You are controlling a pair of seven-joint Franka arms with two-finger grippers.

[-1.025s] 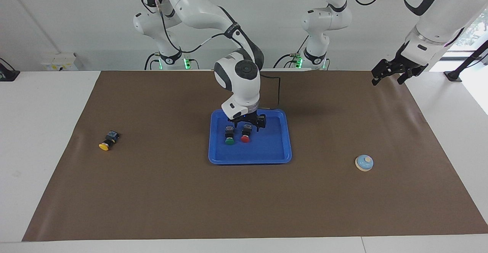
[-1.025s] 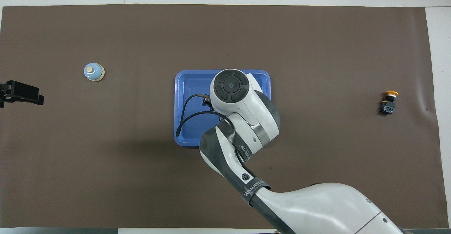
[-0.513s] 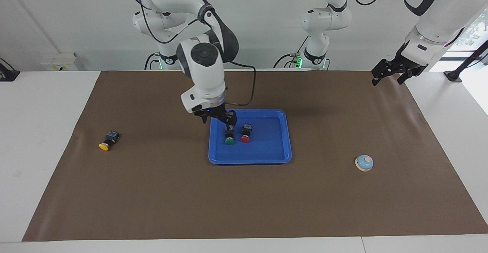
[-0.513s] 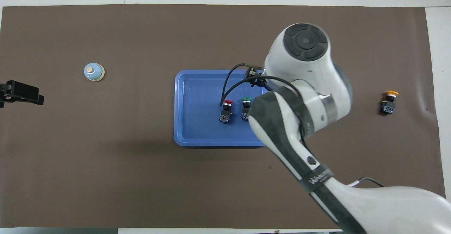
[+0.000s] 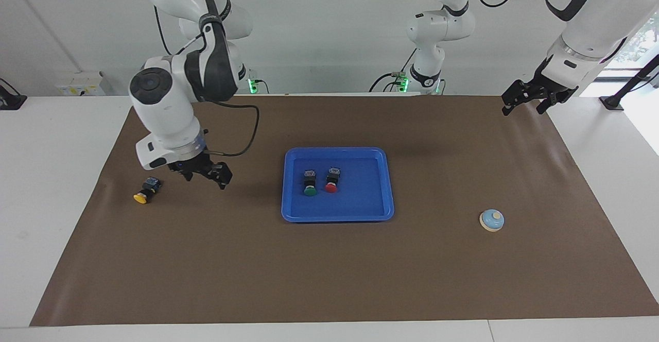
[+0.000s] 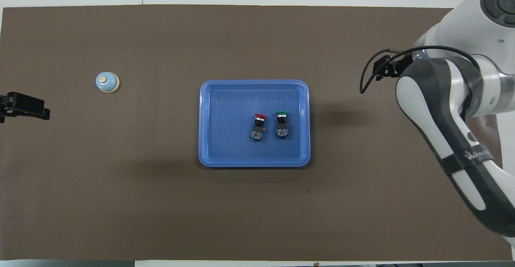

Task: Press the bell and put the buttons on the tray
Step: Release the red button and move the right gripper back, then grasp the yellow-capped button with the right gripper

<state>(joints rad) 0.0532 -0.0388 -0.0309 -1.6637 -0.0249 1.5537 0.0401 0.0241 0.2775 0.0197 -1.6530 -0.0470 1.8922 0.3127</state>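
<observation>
The blue tray [image 5: 360, 205] lies mid-table, also in the overhead view [image 6: 225, 138]. In it lie the green button [image 5: 309, 183] [image 6: 281, 124] and the red button [image 5: 331, 181] [image 6: 258, 126], side by side. The yellow button [image 5: 145, 190] lies on the mat toward the right arm's end; in the overhead view the right arm hides it. My right gripper [image 5: 206, 180] [image 6: 386, 68] hangs open and empty over the mat between the tray and the yellow button, close to the button. The bell [image 5: 491, 220] [image 6: 107, 82] stands toward the left arm's end. My left gripper [image 5: 526, 106] [image 6: 24, 107] waits open, raised.
A brown mat [image 5: 329, 270] covers most of the white table [image 5: 56, 141]. A cable loops from the right arm's wrist [image 5: 247, 136].
My right gripper has left the green button in the tray beside the red one, risen, and swung away toward the yellow button. The left arm has not moved.
</observation>
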